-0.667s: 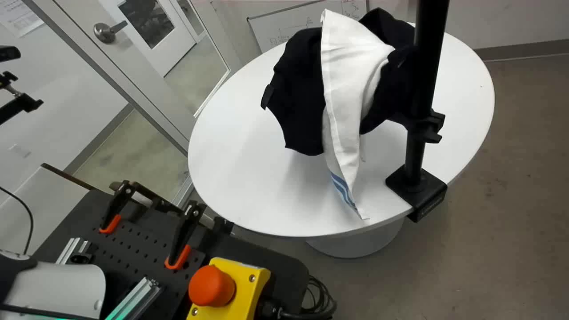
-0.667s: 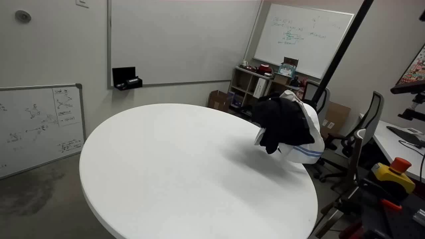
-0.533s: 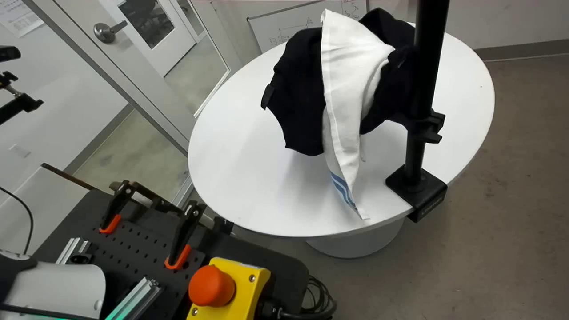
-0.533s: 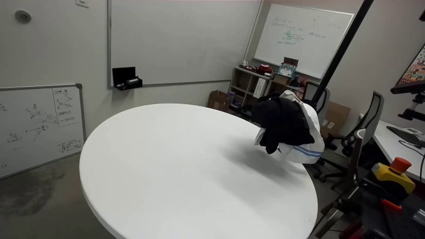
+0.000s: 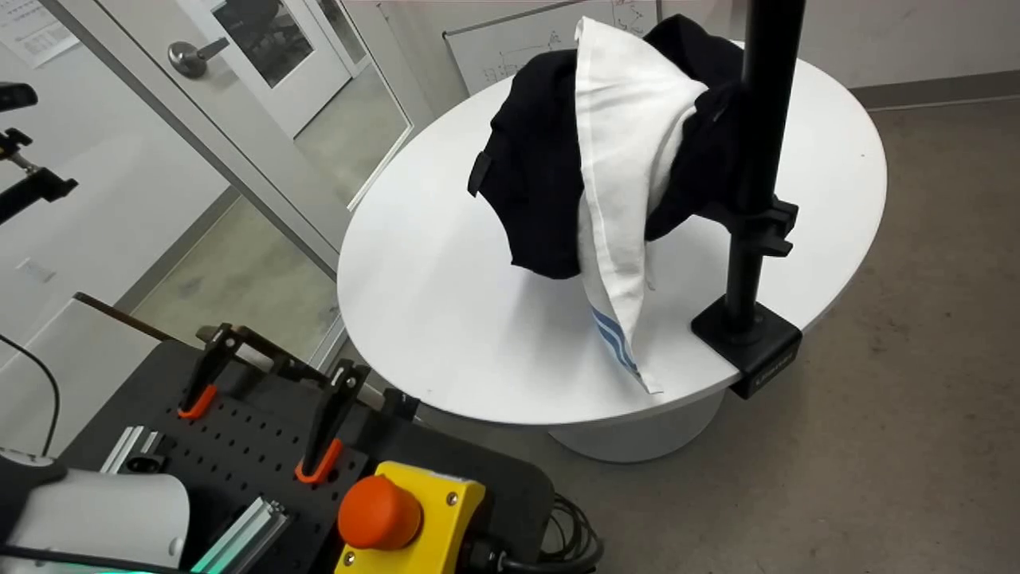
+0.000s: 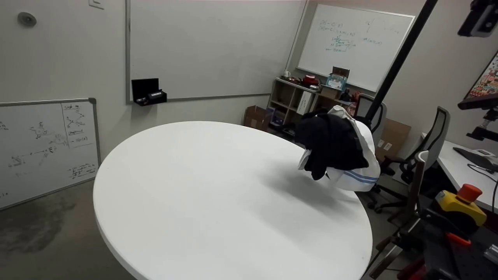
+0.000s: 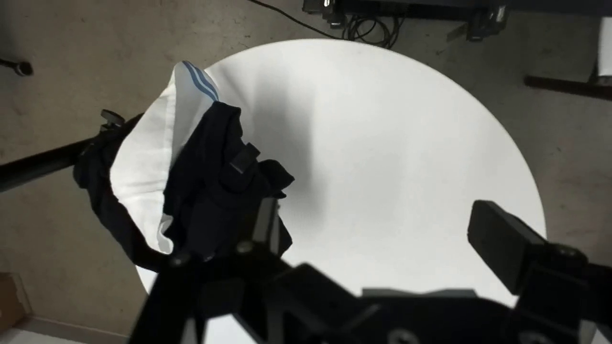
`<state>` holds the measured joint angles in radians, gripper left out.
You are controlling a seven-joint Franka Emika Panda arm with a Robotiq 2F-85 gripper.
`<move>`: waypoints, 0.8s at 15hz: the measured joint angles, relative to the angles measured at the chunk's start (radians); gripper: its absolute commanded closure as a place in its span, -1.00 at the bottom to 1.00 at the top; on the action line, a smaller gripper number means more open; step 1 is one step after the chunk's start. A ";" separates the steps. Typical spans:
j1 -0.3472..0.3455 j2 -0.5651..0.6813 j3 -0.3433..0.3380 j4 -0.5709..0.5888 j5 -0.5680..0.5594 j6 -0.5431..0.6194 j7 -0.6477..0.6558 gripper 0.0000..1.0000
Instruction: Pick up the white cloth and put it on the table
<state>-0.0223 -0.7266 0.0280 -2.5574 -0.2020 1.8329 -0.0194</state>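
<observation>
The white cloth with blue stripes near one end [image 5: 625, 112] hangs together with a black cloth [image 5: 538, 175] beside a black pole, above the round white table [image 5: 446, 319]. The white cloth also shows in an exterior view [image 6: 367, 140] and at left in the wrist view [image 7: 143, 162]. What holds the cloths up is hidden. My gripper [image 7: 375, 210] is open, with nothing between its fingers, over the table [image 7: 406, 143]. Its left finger overlaps the black cloth [image 7: 205, 191] in the wrist view; I cannot tell if they touch. The fingers are not clearly visible in the exterior views.
The black pole [image 5: 769, 119] is clamped at the table's edge, close to the cloths. A yellow box with a red button [image 5: 410, 518] sits on the black base bench [image 5: 263, 430]. Part of the arm [image 6: 480, 19] shows at an exterior view's upper right.
Part of the arm has come further into an exterior view at the upper right, moving left. The cloths, pole and table have not visibly moved.
</observation>
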 measured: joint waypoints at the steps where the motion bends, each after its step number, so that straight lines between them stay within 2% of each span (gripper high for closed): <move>1: -0.024 0.029 -0.022 0.013 -0.005 0.021 0.002 -1.00; 4: -0.093 0.129 -0.081 0.061 -0.011 0.078 0.011 -1.00; 7: -0.131 0.232 -0.136 0.118 -0.008 0.137 0.013 -1.00; 12: -0.173 0.400 -0.196 0.196 -0.008 0.342 0.041 -1.00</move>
<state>-0.1948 -0.3269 -0.1681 -2.3610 -0.2095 2.1747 0.0212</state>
